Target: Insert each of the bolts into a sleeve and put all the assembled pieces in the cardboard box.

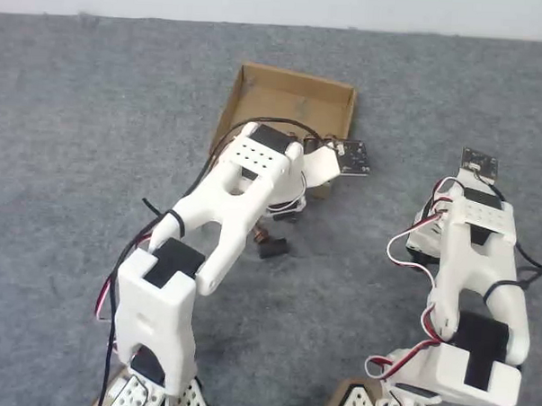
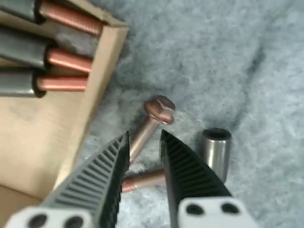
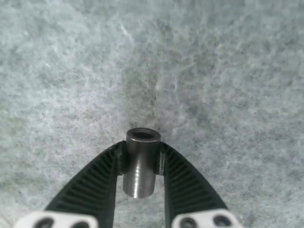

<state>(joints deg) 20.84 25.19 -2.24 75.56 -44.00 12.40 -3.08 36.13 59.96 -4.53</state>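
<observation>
The box (image 2: 102, 71) wall and a sleeve (image 2: 216, 151) hem the bolts (image 2: 160, 110); carpet (image 2: 228, 57) beyond lies open.

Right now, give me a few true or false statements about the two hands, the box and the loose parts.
1. The right hand grips a dark sleeve. True.
2. The left hand is clamped on a bolt. False: its jaws stand open over a loose bolt on the carpet.
3. At least three assembled pieces lie in the cardboard box. True.
4. Every sleeve is off the carpet. False: a loose sleeve sits beside the bolts.
5. The held sleeve already carries a bolt. False: its bore looks empty.
</observation>
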